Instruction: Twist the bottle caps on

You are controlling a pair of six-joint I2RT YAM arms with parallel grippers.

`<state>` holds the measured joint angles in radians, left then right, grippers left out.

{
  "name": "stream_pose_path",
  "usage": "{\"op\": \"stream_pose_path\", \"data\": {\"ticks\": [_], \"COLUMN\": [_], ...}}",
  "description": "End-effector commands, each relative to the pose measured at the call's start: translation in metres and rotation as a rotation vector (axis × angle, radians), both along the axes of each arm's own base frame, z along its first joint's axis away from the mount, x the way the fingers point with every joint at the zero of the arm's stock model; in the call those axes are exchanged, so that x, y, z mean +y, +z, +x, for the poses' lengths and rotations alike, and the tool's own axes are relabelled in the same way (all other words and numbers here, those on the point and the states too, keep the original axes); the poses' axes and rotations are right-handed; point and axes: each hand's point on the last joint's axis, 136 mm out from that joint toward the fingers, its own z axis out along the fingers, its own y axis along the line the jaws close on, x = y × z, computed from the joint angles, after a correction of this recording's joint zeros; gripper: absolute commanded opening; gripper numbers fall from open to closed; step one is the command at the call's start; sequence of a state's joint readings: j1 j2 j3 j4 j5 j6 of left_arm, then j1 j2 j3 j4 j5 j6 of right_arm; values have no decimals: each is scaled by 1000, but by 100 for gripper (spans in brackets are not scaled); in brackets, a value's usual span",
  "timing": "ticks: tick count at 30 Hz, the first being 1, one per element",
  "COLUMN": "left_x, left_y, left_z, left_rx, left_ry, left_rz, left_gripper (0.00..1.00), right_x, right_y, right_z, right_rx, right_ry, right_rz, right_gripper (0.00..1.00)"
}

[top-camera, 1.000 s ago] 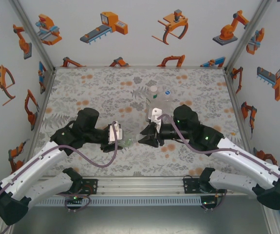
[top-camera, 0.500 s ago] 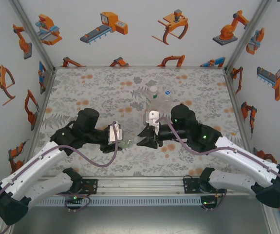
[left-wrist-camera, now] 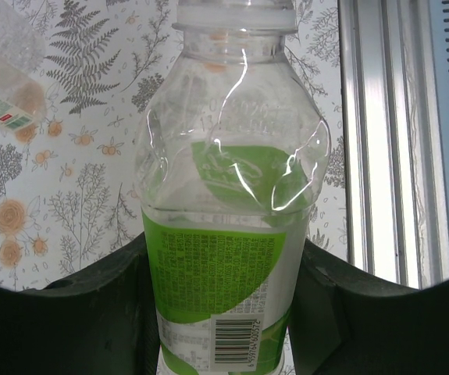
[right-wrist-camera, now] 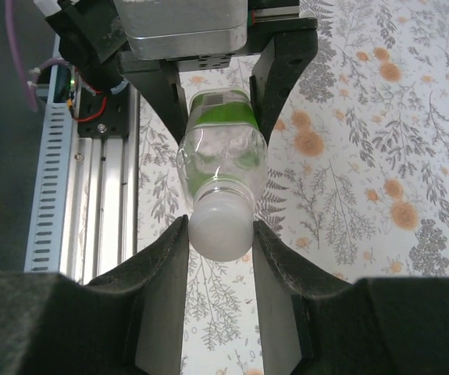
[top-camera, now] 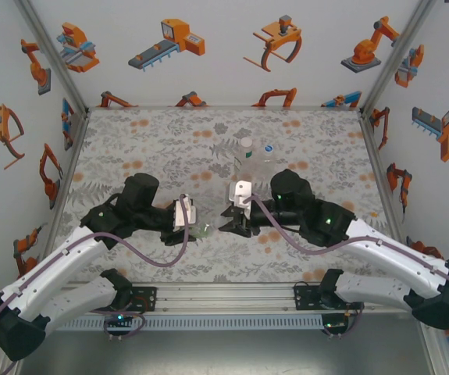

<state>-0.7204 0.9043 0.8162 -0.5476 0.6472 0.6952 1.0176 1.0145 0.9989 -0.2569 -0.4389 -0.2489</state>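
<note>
My left gripper (left-wrist-camera: 222,262) is shut on the body of a clear bottle with a green label (left-wrist-camera: 224,234), held lying sideways well above the table. A white bottle cap (right-wrist-camera: 222,226) sits on its neck, and my right gripper (right-wrist-camera: 220,232) is shut on that cap, one finger on each side. From above, the left gripper (top-camera: 188,222) and right gripper (top-camera: 229,221) face each other with the green bottle (top-camera: 204,229) between them. Two other bottles, one capped (top-camera: 246,153) and one plain clear (top-camera: 269,158), stand upright behind the right arm.
The floral table cover (top-camera: 154,141) has free room at the back left. An aluminium rail (top-camera: 224,295) runs along the near edge, close to the held bottle. A white-labelled bottle (left-wrist-camera: 4,74) shows at the upper left of the left wrist view.
My right gripper has turned a little, almost in place. The left arm has stayed put.
</note>
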Motion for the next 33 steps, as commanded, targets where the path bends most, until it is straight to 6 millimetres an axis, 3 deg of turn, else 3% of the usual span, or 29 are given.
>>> {"op": "stream_pose_path", "data": {"ticks": [1,4,12,20,29,33], "left_x": [-8,-8,-7,-6,-8,-8], "left_y": [27,28,32,36,43,42], "left_z": [-17,-20,-28,-35,-46,-45], "left_rx": [-33,-31,-33,-33,29,34], "left_ry": [-109,-131,-168,-203,-259,-258], "left_rz": [-104,-110,-131,-152,-176,-175], "left_gripper": [0,0,0,0,0,0], "right_x": [6,4,10,11,15,21], "right_y": [1,0,-7,-17,-18,-21], "right_z": [15,11,-25,-13,-35,-32], "right_rx": [-57,-67,-6,-63,-194,-224], "right_ry": [-57,-36,186,150,351,348], "right_rz": [-16,-22,-10,-91,-134,-149], "right_gripper": [6,6,6,2,0,0]}}
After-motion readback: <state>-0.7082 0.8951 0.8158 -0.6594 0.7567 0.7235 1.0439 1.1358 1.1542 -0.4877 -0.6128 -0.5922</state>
